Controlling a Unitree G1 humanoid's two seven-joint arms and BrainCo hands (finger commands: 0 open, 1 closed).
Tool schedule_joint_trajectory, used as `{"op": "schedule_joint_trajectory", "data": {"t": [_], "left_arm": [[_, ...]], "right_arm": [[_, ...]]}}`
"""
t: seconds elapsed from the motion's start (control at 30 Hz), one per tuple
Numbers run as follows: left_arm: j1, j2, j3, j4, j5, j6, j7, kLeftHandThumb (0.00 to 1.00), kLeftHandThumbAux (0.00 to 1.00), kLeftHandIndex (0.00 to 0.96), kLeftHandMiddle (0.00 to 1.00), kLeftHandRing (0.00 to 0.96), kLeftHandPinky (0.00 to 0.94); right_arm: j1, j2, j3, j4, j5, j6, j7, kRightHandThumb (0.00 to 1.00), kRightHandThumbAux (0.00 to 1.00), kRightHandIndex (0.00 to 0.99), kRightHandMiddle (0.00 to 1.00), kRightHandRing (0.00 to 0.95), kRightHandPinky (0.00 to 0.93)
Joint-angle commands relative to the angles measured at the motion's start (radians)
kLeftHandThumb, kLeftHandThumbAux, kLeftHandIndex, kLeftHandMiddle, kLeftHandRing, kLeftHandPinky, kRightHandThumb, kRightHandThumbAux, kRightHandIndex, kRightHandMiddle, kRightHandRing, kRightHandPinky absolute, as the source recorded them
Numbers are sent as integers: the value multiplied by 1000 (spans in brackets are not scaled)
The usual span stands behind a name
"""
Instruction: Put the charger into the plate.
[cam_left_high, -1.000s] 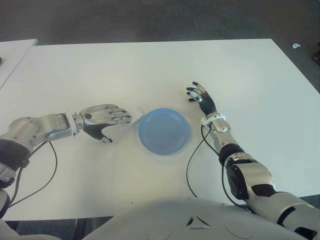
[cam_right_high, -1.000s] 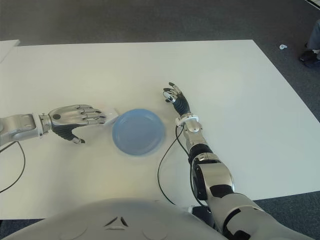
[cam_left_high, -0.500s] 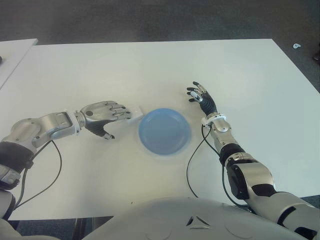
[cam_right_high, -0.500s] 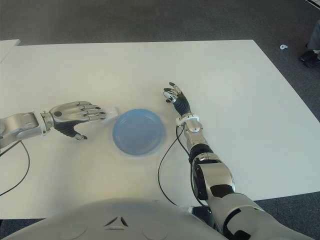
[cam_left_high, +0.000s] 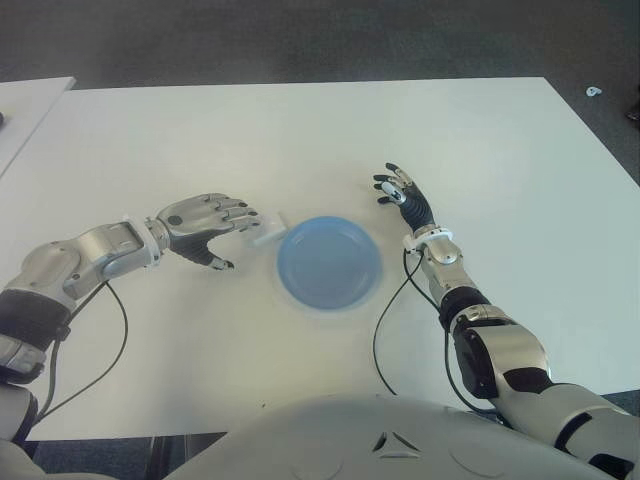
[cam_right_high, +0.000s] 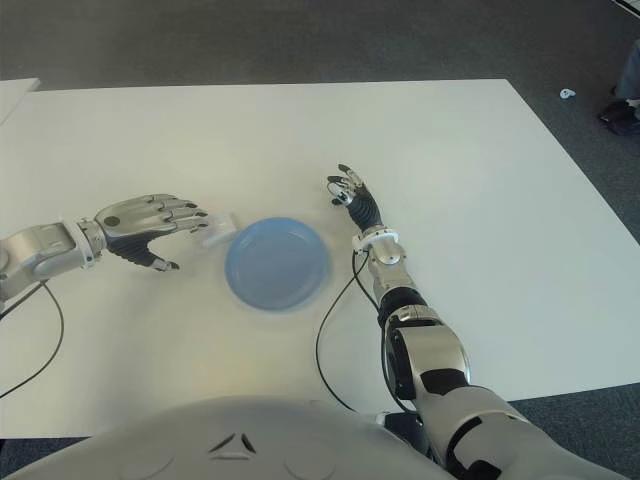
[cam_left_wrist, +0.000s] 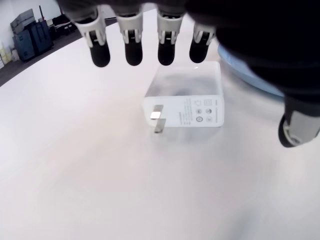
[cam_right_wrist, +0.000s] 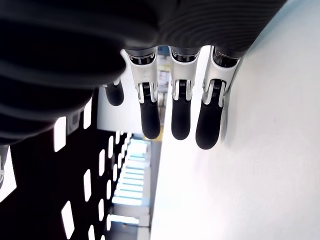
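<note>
While poised to grasp, left hand (cam_left_high: 205, 222) fingers (cam_left_wrist: 132, 42) spread above small white plastic charger (cam_left_wrist: 187, 102). Just beside round blue plate (cam_left_high: 329, 263); right hand (cam_left_high: 402, 195) idle, fingers extended.

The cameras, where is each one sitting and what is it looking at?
Left eye view: on the head, looking down at the white table; shows both arms, left hand beside the charger, right hand beyond the blue plate.
Right eye view: same head, same scene from slightly to the side.
Left wrist view: on the left arm, facing its open fingers above the charger, the plate's edge behind.
Right wrist view: on the right arm, facing its own empty fingers.
Shared: the charger and plate appear in both eye views and the left wrist view.
</note>
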Motion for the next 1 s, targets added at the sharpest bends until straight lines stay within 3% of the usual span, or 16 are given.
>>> {"op": "schedule_joint_trajectory", "data": {"t": [0.03, 0.23, 0.4, 0.67, 1.0], "left_arm": [[44, -48, 57, -59, 4, 73, 51, 0, 397, 6, 66, 42, 28], [98, -117, 123, -100, 40, 201, 159, 19, 385, 0, 51, 26, 11], [134, -184, 163, -114, 35, 291, 236, 100, 360, 0, 35, 6, 1], [157, -249, 183, -122, 31, 371, 295, 180, 341, 0, 26, 0, 0], [169, -316, 188, -156, 26, 443, 326, 198, 334, 0, 11, 0, 0]], "right_arm": [[81, 6, 7, 65, -14, 72, 12, 0, 392, 26, 247, 234, 164], [80, 5, 8, 64, -14, 73, 14, 0, 392, 27, 250, 239, 174], [80, 6, 8, 65, -14, 73, 17, 0, 392, 28, 255, 244, 172], [79, 8, 8, 66, -12, 73, 20, 0, 402, 26, 257, 240, 159], [78, 12, 9, 67, -13, 72, 19, 0, 404, 26, 256, 239, 165]]}}
